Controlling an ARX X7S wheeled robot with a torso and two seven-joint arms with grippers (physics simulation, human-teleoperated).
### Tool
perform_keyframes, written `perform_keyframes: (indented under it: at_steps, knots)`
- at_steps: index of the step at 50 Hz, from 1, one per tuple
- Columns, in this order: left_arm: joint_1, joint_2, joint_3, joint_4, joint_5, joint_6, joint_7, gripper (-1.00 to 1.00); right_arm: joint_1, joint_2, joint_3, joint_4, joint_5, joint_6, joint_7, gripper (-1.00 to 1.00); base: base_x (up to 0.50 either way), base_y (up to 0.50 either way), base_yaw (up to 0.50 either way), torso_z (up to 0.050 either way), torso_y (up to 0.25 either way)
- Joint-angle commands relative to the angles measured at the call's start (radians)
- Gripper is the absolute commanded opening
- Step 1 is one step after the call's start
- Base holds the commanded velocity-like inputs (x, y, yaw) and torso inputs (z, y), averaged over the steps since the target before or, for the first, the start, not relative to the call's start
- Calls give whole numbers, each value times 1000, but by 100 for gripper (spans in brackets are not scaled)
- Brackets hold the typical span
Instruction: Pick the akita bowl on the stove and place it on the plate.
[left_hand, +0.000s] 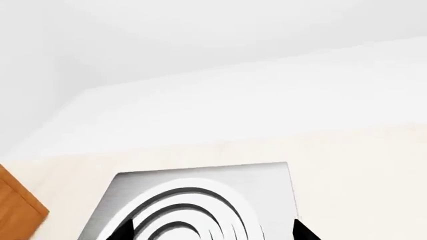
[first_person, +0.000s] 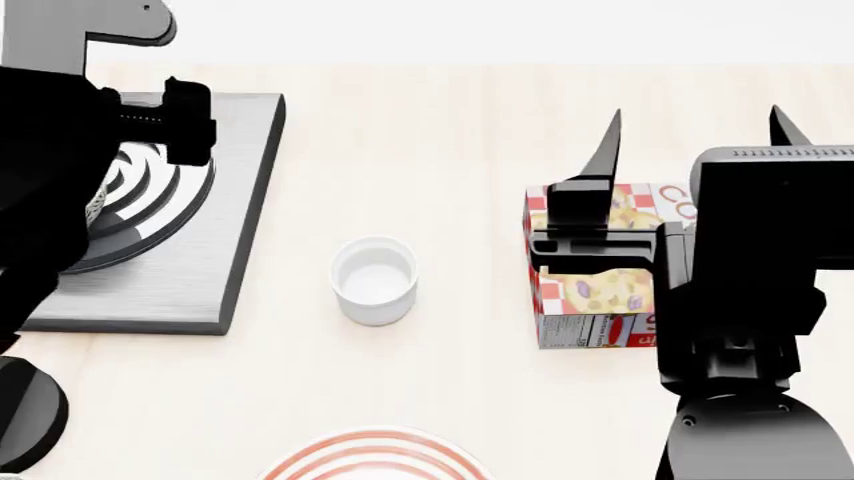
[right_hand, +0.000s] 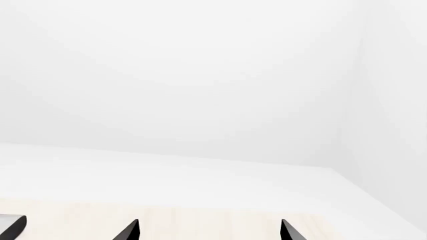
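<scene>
- Left gripper hangs over the stove, fingers apart.
- Right gripper is spread wide above the box.
- The bowl is hidden under the left arm.
- Cup stands between stove and box; plate lies at the near edge.

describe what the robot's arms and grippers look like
Both arms are matt black and blocky with boxy housings and rounded joints. The right gripper has two thin, pointed, blade-like black fingers. The left gripper shows only black fingertips. No cables or markings are visible.
</scene>
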Motion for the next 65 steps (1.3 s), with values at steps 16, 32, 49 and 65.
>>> perform_keyframes:
  at_steps: [16,32,49,65]
  knots:
    - [45,-22,54,-11,29,-18,-16,100,-3,5,-3,0,8,-4,7,100,0,0,0,0,0]
    - [58,-39,88,-40,55,-5,-20,100,-3,8,-5,1,13,-6,11,100,0,0,0,0,0]
    - [79,-57,89,-12,50,-47,-33,100,-4,12,-8,-2,18,-3,17,100,0,0,0,0,0]
    - [87,-63,80,-22,42,-56,-43,100,1,15,-10,-4,23,1,23,100,0,0,0,0,0]
